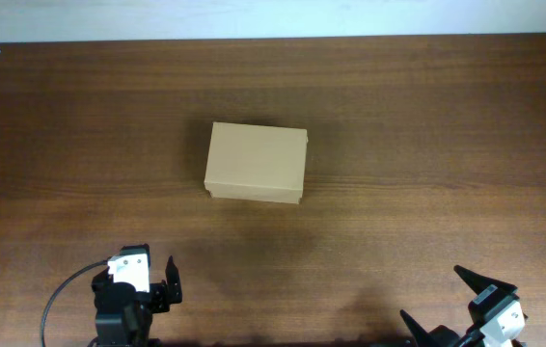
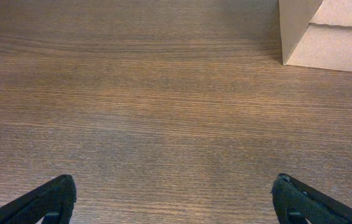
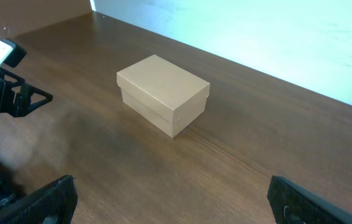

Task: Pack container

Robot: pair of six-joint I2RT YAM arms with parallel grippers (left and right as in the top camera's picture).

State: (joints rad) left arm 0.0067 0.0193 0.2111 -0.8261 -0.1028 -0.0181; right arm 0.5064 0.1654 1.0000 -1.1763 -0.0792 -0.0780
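Closed cardboard box (image 1: 256, 163), long side crosswise, sits ahead-right of my left gripper (image 2: 173, 198), the nearer one; right gripper (image 3: 170, 196) farther off. Both finger pairs spread, empty.

- Brightness: moderate and even across the dark brown wood-grain bench (image 1: 427, 125); light diffuse, no hard highlights.
- Shadow: soft and faint, at the left and far sides of the small rectangular tan cardboard box (image 1: 256, 162), overhead view.
- Glare: pale bluish-white surface (image 3: 275, 37) beyond the bench, washed out, right wrist view.
- Focus: wood grain crisp in left wrist view; overhead view sharp throughout.
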